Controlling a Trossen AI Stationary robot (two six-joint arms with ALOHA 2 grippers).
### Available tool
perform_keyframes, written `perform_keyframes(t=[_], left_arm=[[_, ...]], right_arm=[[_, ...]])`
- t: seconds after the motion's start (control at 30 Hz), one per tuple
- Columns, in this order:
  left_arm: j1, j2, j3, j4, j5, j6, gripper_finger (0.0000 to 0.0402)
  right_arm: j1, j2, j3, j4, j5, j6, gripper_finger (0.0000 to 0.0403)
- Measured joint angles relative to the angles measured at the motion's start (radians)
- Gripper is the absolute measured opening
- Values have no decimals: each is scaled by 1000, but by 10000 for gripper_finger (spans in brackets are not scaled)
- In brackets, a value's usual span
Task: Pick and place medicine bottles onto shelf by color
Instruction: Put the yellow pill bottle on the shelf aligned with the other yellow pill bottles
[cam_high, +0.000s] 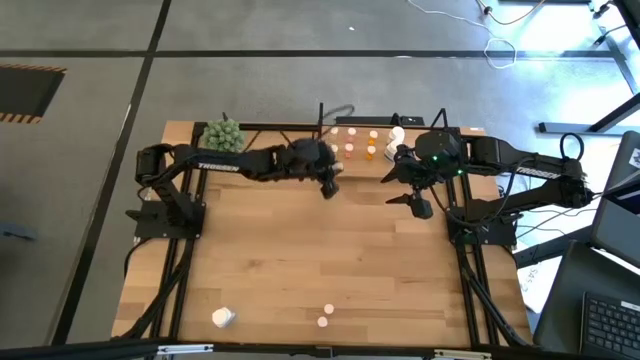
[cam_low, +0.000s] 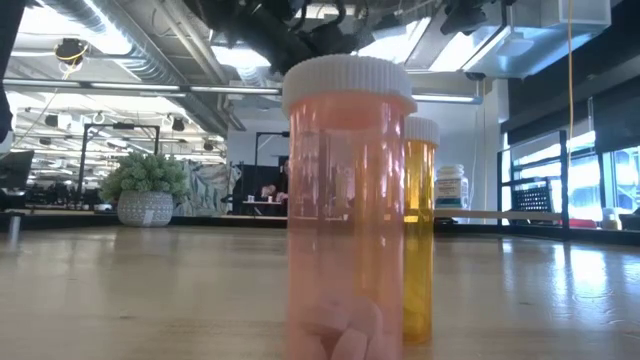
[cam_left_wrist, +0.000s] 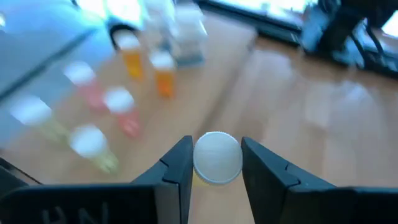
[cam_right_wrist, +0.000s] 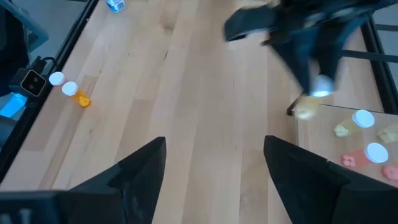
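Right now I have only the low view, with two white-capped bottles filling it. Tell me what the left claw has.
Observer: The left claw is shut on a small yellowish plastic bottle with a white cap, at the edge of the small light-wood shelf.
Operator: Now report the right claw.
Observer: The right claw is open and empty. It hangs over the bare wooden table, in front of the right part of the shelf in the high view.
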Motion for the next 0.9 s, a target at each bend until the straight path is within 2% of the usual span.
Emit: perform_keyframes(t=[0.13, 0.33, 0.43, 0.53, 0.77, 0.9], left_arm=[[43, 0, 104, -74, -3, 53, 102], [92, 30, 249, -338, 20, 58, 102], [95, 41, 258, -365, 90, 34, 102], [82, 71, 259, -352, 101, 32, 102], [59, 156, 258, -322, 53, 30, 102], [37, 174, 257, -321, -55, 17, 102]], right_arm=[[0, 0, 0, 0, 3, 2, 273], [0, 0, 0, 0, 3, 4, 273], [0, 0, 0, 1, 4, 4, 273], [0, 0, 0, 1, 4, 4, 273], [0, 0, 0, 1, 11, 4, 273], [0, 0, 0, 0, 11, 4, 273]])
